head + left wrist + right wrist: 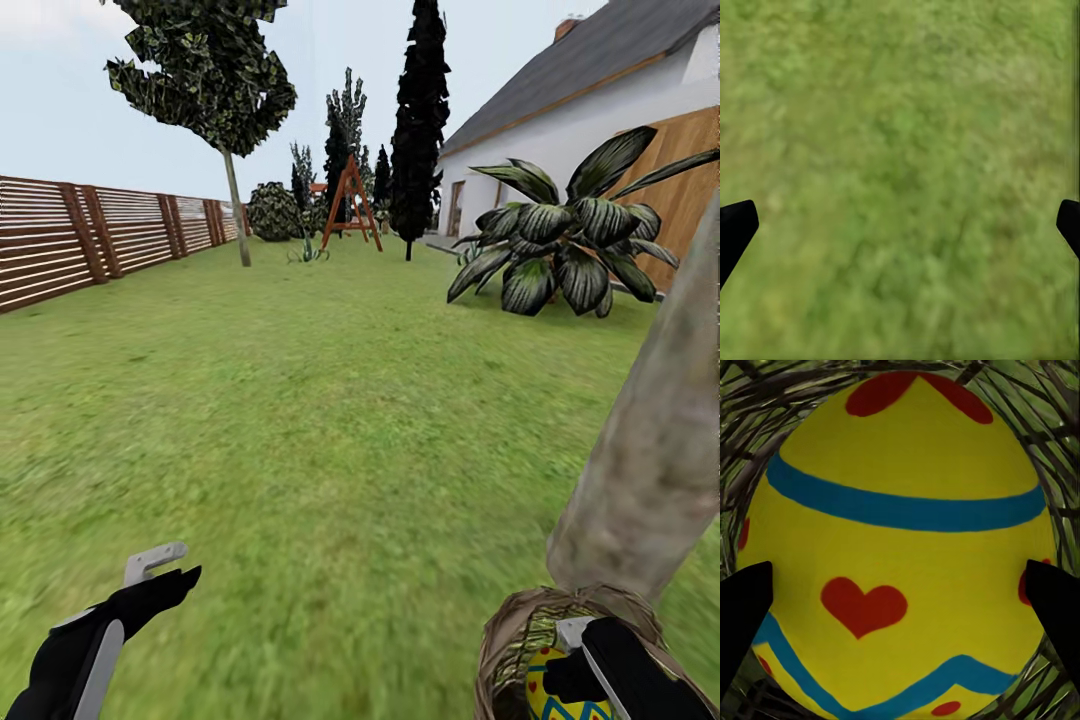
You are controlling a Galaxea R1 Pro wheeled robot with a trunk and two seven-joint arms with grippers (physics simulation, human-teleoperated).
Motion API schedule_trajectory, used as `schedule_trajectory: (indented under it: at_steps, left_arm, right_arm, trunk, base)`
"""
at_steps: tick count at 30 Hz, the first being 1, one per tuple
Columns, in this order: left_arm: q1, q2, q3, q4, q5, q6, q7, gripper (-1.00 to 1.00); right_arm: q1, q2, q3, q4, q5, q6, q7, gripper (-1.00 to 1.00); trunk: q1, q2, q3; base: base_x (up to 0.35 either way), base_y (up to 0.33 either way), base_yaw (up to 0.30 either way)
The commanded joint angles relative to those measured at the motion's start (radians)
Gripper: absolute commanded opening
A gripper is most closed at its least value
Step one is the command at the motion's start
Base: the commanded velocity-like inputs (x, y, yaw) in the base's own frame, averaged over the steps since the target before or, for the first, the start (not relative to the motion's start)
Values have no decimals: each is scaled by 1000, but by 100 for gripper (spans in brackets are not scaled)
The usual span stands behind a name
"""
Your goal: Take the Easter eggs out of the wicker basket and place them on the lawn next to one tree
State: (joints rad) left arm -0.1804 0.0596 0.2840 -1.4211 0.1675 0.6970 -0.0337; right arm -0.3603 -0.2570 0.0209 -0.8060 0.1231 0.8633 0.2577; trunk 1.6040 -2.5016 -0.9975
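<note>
Green lawn [300, 420] runs away to a slatted fence [60, 240] on one side and a white house [600, 110] on the other, and right at the near edge we've got the action: the wicker basket [515, 640] sits on the grass hard against the foot of a thick grey-brown tree [660, 440]. Right tool [590, 655] is down inside that basket, and the right wrist view is all egg [904, 547], yellow shell, blue bands, red hearts, sitting between the two dark fingertips [746, 607] with cane weave behind it. Jaws look spread wide, one either side of the egg's widest part; whether the pads actually touch the shell, I can't tell. Any other eggs in there are hidden. Now, that shell reads smooth, rigid and rounded, probably light, so my call is it will want to squirt out of a pinch placed off-centre: close across the fattest band, squarely, with gentle pressure, then lift straight up clear of the rim. Left tool [150, 585] hangs low over bare grass, well apart from the basket, fingers wide open and holding nothing.
</note>
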Motion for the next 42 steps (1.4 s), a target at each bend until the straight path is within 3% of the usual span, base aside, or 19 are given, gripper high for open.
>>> schedule_trajectory:
  at_steps: [1,9,42]
  left_arm:
    - [-1,-8,1,1,2,6,-3,100]
    - [-1,-20,1,13,1,5,-2,100]
    - [-1,-21,0,13,0,6,-4,100]
  right_arm:
    - [0,-1,2,-1,10,3,8,-100]
    - [0,-1,2,-1,12,3,8,-100]
    - [0,1,4,-1,13,3,7,-100]
  trunk:
    - [-1,0,3]
    - [-6,5,34]
    - [-132,236,137]
  base:
    - [0,0,0]
    - [-210,0,0]
    - [-3,0,0]
